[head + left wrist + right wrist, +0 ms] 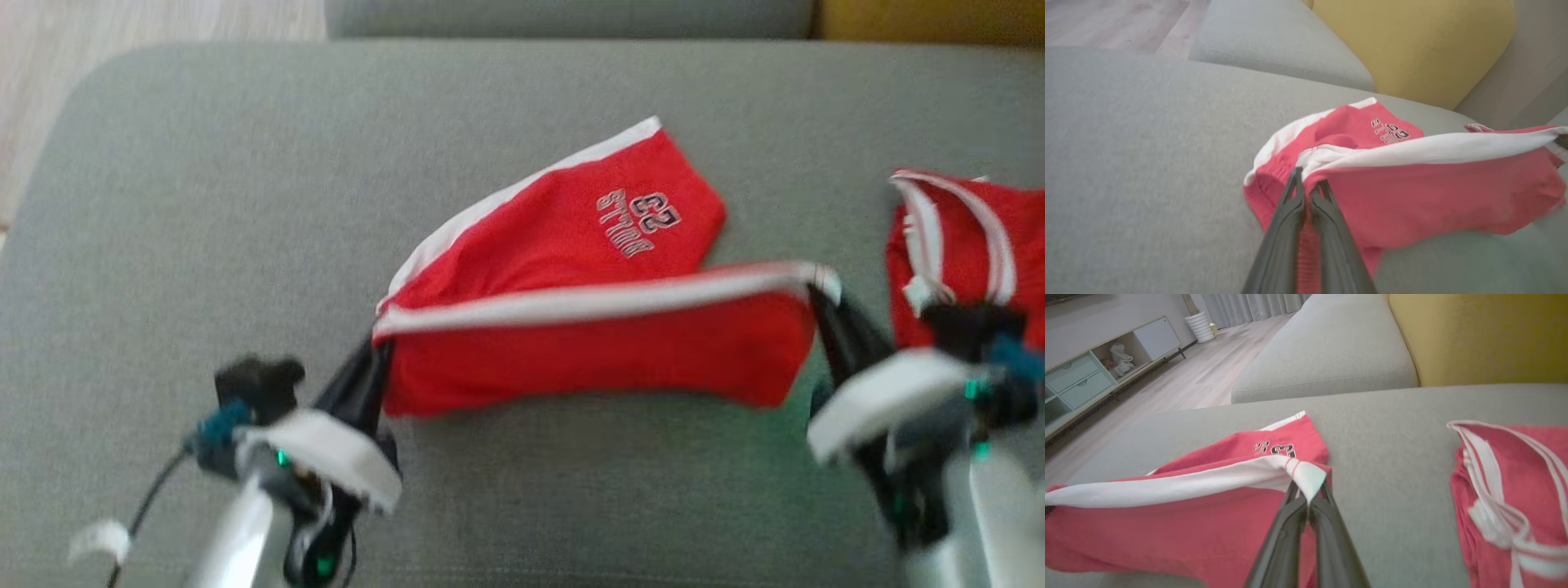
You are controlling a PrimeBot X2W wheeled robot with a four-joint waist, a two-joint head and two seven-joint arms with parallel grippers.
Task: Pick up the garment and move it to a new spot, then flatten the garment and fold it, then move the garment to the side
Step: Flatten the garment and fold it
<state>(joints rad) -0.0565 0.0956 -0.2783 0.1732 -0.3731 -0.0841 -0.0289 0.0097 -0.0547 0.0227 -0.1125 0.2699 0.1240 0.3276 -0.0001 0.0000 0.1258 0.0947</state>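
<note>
**Ann:** What is seen from the head?

**Ben:** The red shorts point(588, 343) are stretched out over the grey sofa seat point(245, 204). One end of the white band point(588, 300) is pinched by the left fingers point(377, 353). The other end is pinched by the right fingers point(823, 304). The leg with the letters is laid on the seat behind. Another red cloth point(971, 245) is laid apart, on the right.

**Ann:** And from the left wrist?

**Ben:** The left fingers point(1295, 196) are shut tight on the red shorts point(1412, 196), right at the band. A yellow cushion point(1412, 49) is seen far behind.

**Ann:** And from the right wrist?

**Ben:** The right fingers point(1294, 498) are shut on the white corner of the red shorts point(1167, 531). The other red cloth point(1515, 477) is seen beside them, not touched. A wood floor point(1200, 371) is seen past the sofa.
</note>
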